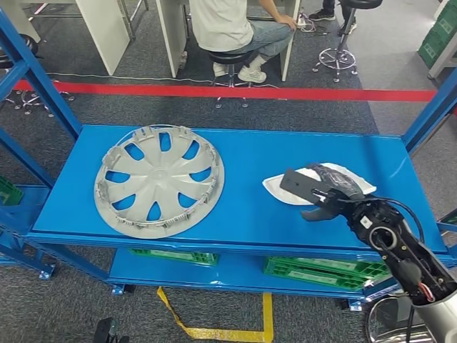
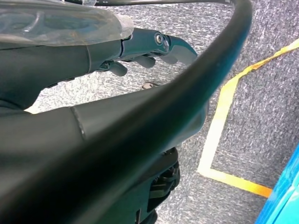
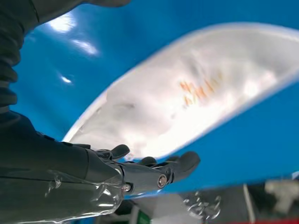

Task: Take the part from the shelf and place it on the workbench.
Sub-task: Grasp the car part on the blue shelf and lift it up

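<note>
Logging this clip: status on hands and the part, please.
Right hand open over white part on blue shelf. Left hand hanging, open. Hubcap well clear.

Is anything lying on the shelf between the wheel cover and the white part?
No. In the head view the blue shelf is bare between the wheel cover and the white part, over which the right hand sits.

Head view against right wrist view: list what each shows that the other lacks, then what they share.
Head view alone: the silver wheel cover lying flat toward the shelf's left end, green crates on the lower level, the red floor line, a seated person.
Right wrist view alone: faint orange marks on the white part's surface.
Both: the blue shelf, the white part and the right hand over it, fingers extended.
</note>
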Robot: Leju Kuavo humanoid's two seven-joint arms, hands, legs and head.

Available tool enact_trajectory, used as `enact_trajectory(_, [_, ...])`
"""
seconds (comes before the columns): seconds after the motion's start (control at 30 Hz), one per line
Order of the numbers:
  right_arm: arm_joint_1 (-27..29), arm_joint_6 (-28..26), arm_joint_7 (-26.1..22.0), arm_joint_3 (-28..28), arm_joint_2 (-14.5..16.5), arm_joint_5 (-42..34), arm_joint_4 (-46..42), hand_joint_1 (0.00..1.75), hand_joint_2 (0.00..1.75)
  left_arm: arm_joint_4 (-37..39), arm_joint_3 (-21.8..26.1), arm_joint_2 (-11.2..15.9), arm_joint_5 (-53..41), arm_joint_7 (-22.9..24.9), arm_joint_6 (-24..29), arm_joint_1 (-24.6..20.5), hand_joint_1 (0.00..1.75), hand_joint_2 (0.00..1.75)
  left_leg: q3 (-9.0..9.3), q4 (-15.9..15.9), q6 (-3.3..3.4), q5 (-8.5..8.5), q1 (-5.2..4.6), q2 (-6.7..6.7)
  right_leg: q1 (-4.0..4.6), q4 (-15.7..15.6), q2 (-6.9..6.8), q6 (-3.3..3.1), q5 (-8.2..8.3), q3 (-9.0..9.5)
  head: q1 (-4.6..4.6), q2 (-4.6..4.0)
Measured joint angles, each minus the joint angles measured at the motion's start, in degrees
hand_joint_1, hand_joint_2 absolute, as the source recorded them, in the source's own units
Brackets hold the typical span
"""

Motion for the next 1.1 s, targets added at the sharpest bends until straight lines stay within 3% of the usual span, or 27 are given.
enact_trajectory(0.1, [-0.4, 4.7, 0.5, 0.6, -0.6, 0.2, -0.5, 0.00, 1.75, 0.0, 0.0, 0.0, -0.1, 0.4, 0.0, -0.1, 0.00, 0.00, 0.00, 0.0, 0.00, 0.00, 0.00, 0.00, 0.00, 0.0, 0.00, 0.00, 0.00, 0.00, -0.01, 0.00])
enact_trajectory(0.57, [0.3, 13.5, 0.6, 0.2, -1.4, 5.5, -2.6, 0.00, 1.75, 0.0, 0.0, 0.0, -0.9, 0.8, 0.0, -0.6, 0.00, 0.00, 0.00, 0.0, 0.00, 0.00, 0.00, 0.00, 0.00, 0.0, 0.00, 0.00, 0.00, -0.01, 0.00, 0.00])
enact_trajectory(1.1, [2.6, 15.5, 0.7, -2.0, -1.6, 10.4, -2.5, 0.00, 1.75, 0.0, 0.0, 0.0, -1.1, 1.4, 0.1, -1.1, 0.00, 0.00, 0.00, 0.0, 0.00, 0.00, 0.00, 0.01, 0.00, 0.0, 0.03, 0.00, 0.00, -0.02, -0.01, 0.00])
